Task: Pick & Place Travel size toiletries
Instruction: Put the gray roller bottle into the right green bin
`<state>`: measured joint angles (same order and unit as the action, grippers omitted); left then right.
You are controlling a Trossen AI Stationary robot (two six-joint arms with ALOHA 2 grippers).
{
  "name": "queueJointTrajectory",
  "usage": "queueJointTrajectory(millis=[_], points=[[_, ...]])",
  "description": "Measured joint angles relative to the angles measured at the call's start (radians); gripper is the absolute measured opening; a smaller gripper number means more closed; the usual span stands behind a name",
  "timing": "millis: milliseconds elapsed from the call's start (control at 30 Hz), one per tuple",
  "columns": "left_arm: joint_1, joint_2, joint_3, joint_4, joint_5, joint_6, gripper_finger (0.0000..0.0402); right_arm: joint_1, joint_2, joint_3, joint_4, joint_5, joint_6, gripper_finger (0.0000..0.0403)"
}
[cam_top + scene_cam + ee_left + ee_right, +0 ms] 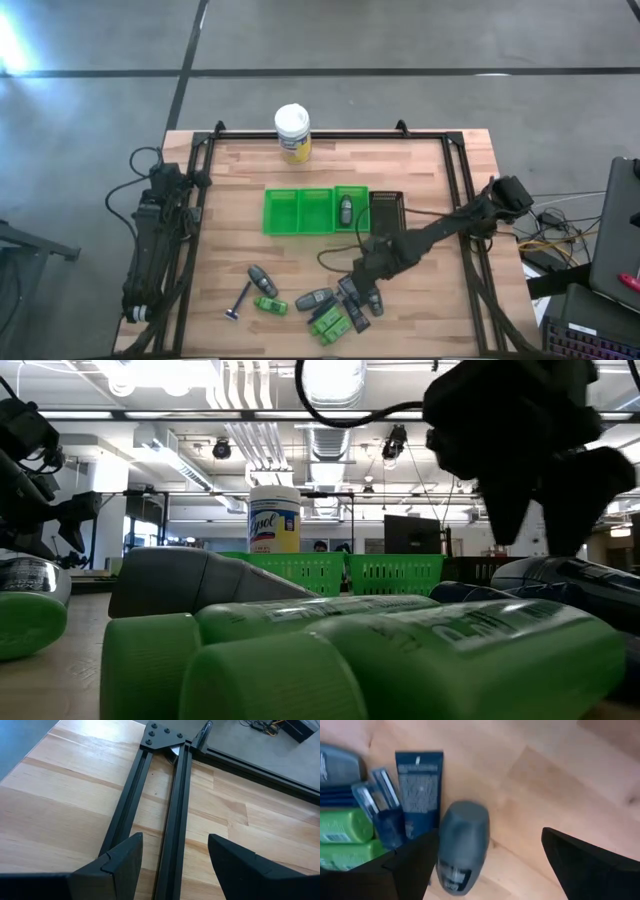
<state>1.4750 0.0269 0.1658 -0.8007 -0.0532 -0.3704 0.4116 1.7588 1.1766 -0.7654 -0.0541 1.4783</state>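
The toiletries lie in a loose cluster near the table's near edge: grey bottles, green bottles, dark tubes and a thin razor. One grey bottle lies in the right compartment of the green tray. My right gripper hovers open over the right end of the cluster. In the right wrist view, a lying grey bottle is below my right gripper, close to one finger. My left gripper is open and empty over the frame rails at the table's left edge.
A white-lidded jar with a yellow label stands at the far edge. A black tray sits right of the green tray. Black frame rails run along the table's sides. Bare wood lies between the tray and the cluster.
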Motion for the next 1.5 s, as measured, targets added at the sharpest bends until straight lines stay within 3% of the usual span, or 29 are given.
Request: queueJointTrajectory(millis=[200, 500, 700, 900, 1067, 1267, 1500], points=[[0.000, 0.000, 0.000, 0.000, 0.000, 0.000, 0.0229, 0.057, 0.043, 0.000, 0.054, 0.001, 0.086, 0.0343], [0.000, 0.002, 0.000, 0.000, 0.001, 0.000, 0.0229, 0.053, 0.131, 0.007, 0.111, 0.016, 0.144, 0.0353], [0.000, 0.002, 0.000, 0.000, 0.002, 0.000, 0.0229, 0.052, 0.151, 0.016, 0.095, 0.005, 0.177, 0.0299], [0.000, 0.002, 0.000, 0.000, 0.002, -0.001, 0.0229, 0.046, 0.131, 0.026, 0.067, 0.005, 0.191, 0.0202], [0.000, 0.003, 0.000, 0.000, 0.002, -0.001, 0.0229, 0.025, 0.095, 0.034, 0.055, 0.004, 0.177, 0.0193], [0.000, 0.003, 0.000, 0.000, 0.002, -0.001, 0.0229, -0.091, -0.021, 0.090, 0.042, 0.078, 0.105, 0.0193], [0.000, 0.006, 0.000, 0.000, 0.002, -0.001, 0.0229, -0.393, -0.107, 0.173, -0.108, 0.154, -0.132, 0.0193]])
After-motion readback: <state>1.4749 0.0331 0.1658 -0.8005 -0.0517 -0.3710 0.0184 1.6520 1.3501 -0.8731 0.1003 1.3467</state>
